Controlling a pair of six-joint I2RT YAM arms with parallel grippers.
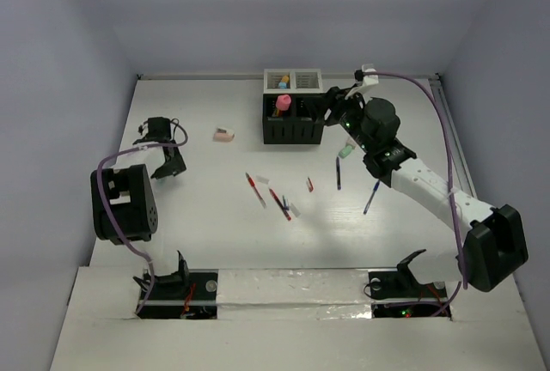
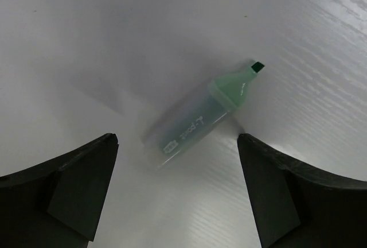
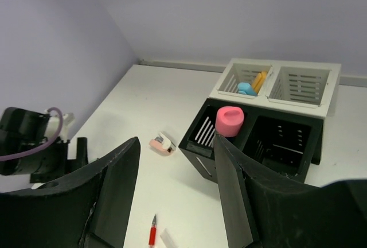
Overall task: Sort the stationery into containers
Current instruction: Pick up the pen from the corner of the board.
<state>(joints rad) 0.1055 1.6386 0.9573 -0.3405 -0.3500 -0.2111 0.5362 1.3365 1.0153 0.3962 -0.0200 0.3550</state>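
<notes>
Holding pink marker (image 3: 230,120): black box (image 3: 198,155) | white box (image 3: 330,96): markers (image 3: 246,89) | left pincer (image 2: 178,142), right pincer (image 3: 176,142) wide

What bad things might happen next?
1. The green marker lies slanted between the open left gripper, so it may roll or twist away when the fingers close.
2. Its tip looks uncapped and might smear the table.
3. The right gripper is well above the black box, where the pink marker sticks up; a bump may knock it.
</notes>
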